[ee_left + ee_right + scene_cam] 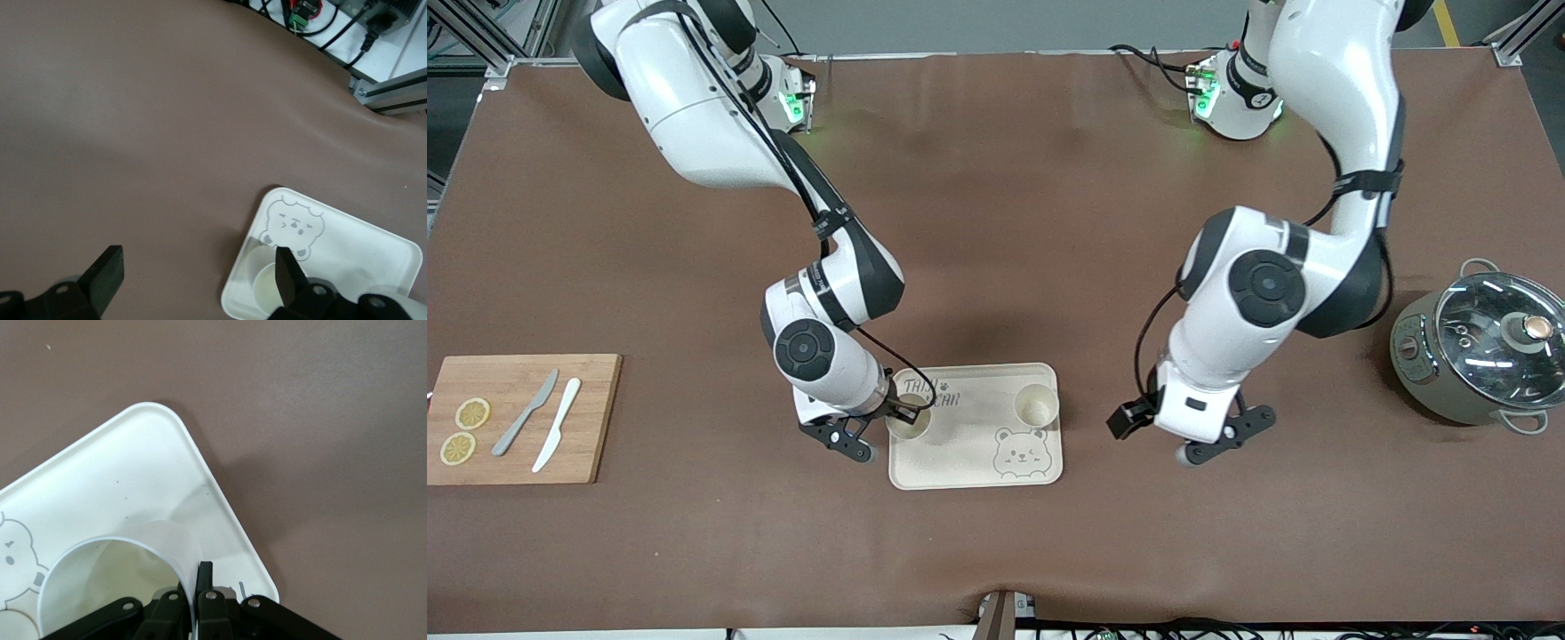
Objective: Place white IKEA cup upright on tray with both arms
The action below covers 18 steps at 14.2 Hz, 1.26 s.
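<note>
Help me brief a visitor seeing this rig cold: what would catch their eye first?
The two white arms meeting at the cream tray mid-table: the right gripper pinches the rim of an upright white cup on it, while the left gripper hangs open over bare table beside it. A second cup stands at the tray's other end.

Matt brown surface (996, 222), smooth, with a leather-like look. Matt cream plastic tray (969, 467), printed grey. Thin, faintly glossy white cup wall (163, 543). Grained wooden cutting board (591, 418) at 9 o'clock. Glossy glass lid (1489, 333) on a matt pot (1449, 400) at 3 o'clock.
</note>
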Available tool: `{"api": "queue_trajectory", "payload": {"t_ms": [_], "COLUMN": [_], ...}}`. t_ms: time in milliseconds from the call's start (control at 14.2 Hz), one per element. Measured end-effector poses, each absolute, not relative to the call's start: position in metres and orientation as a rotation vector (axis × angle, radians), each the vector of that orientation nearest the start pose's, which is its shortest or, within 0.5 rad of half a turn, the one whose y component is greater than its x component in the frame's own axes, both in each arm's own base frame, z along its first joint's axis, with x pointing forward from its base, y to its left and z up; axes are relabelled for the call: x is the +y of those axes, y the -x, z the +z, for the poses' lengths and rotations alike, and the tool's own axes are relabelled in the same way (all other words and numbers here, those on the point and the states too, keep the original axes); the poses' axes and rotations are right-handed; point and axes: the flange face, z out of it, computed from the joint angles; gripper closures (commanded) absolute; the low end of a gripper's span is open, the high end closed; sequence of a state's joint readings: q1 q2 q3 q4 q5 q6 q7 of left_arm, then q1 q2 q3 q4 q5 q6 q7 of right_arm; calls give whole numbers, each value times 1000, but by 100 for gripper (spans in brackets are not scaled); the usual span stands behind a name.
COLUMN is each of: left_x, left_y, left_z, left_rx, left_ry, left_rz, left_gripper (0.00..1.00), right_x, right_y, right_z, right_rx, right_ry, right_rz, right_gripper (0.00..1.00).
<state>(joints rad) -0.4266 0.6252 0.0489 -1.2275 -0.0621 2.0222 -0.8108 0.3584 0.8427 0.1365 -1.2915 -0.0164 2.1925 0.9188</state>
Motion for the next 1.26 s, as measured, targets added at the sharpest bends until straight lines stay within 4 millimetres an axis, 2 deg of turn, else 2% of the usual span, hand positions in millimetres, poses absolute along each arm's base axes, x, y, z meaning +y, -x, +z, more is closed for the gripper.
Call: {"api": "queue_trajectory", "payload": {"t_ms": [422, 632, 703, 773, 843, 914, 984, 1265], "left_x": [-210, -154, -135, -116, -101, -88, -77, -46], "left_y": [-682, -677, -674, -671, -668, -665, -663, -659], "left_z": [487, 527, 538, 549, 557, 563, 568, 585], "left_rx": [-605, -508, -467, -425, -384, -341, -299, -170], "left_ry": [3147, 3158, 3162, 3166, 3169, 3172, 3171, 3139], "left_rz": [-75, -68, -63, -61, -54, -45, -43, -88], "left_gripper": [0, 0, 0, 0, 0, 0, 0, 0], "right_x": [343, 346, 347, 348, 348, 347, 346, 342], "right_y": [-672, -670, -670, -669, -669, -670, -671, -675], "right_z": [230, 227, 226, 226, 226, 226, 226, 232], "right_rx": [691, 685, 683, 681, 679, 678, 676, 668], "right_ry": [2952, 2952, 2952, 2952, 2955, 2959, 2965, 2975], "right_rz": [12, 10, 10, 9, 7, 2, -5, -41], "right_gripper": [100, 100, 95, 68, 49, 21, 0, 0]}}
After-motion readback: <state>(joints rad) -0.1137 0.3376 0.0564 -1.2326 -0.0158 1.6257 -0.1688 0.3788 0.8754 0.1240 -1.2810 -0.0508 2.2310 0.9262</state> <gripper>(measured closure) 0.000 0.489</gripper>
